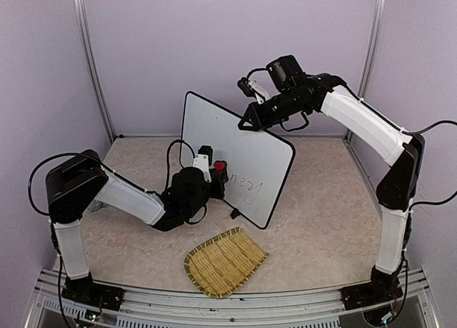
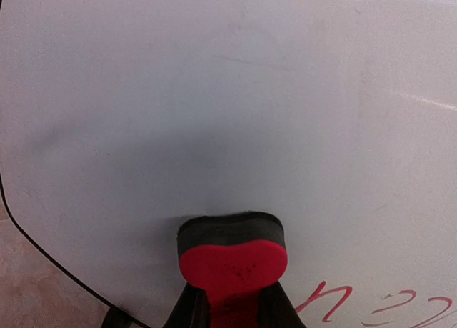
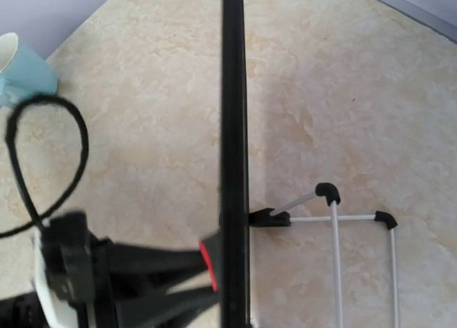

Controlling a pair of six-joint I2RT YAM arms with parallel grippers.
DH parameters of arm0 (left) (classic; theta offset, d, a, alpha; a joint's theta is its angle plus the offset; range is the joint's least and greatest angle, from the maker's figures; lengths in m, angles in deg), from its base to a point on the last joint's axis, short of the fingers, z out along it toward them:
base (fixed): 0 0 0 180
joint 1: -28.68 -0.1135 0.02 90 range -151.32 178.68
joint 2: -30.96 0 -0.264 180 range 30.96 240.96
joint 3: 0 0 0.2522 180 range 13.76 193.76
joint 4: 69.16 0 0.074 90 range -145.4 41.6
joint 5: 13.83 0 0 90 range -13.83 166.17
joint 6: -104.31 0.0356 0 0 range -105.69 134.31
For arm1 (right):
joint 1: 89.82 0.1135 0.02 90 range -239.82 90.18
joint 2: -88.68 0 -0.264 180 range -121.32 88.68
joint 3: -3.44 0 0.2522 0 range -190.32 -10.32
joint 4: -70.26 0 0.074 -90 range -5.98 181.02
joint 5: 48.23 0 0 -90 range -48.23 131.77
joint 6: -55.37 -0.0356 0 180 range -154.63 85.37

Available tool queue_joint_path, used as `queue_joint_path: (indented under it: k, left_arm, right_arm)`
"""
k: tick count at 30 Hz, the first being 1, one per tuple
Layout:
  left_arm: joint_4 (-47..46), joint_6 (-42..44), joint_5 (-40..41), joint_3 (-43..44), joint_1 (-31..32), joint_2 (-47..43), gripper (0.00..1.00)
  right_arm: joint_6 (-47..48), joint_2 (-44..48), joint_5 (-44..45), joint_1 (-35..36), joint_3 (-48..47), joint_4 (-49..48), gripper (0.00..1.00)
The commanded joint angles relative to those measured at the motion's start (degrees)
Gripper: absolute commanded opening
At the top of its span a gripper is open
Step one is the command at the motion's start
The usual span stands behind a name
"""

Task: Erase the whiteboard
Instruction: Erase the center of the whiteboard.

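The whiteboard (image 1: 235, 146) is upright on the worktop (image 1: 321, 214), right hand (image 1: 248, 122) pinched shut on its top rim, left hand (image 1: 216, 174) clamped round a red eraser (image 2: 232, 260) pressed on its face, so shove too hard and it'll probably slip loose and topple.

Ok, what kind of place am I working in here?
Most likely a lab test booth: plain lilac walls between aluminium posts, a beige tabletop, and staged props, namely the whiteboard and a woven mat.
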Motion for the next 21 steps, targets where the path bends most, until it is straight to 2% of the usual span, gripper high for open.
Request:
queue_joint_path:
  k: [1,5,10,21]
  left_arm:
    - [0.8,-3.8,-5.6,-1.2,2.8,4.0,0.19]
    - [1.3,-6.4,-5.8,-1.7,3.0,4.8,0.19]
    - [1.3,-5.7,-5.0,-0.4,2.9,4.1,0.19]
    - [1.6,-2.9,2.4,1.0,-2.7,-5.5,0.20]
  right_arm:
    - [1.3,-3.0,-12.6,3.8,2.1,5.1,0.00]
    - [1.4,-2.6,-12.5,3.9,2.3,5.2,0.00]
    - [1.4,-2.6,-12.5,3.9,2.4,5.1,0.00]
    - [1.4,-2.1,-12.2,4.0,2.9,5.1,0.00]
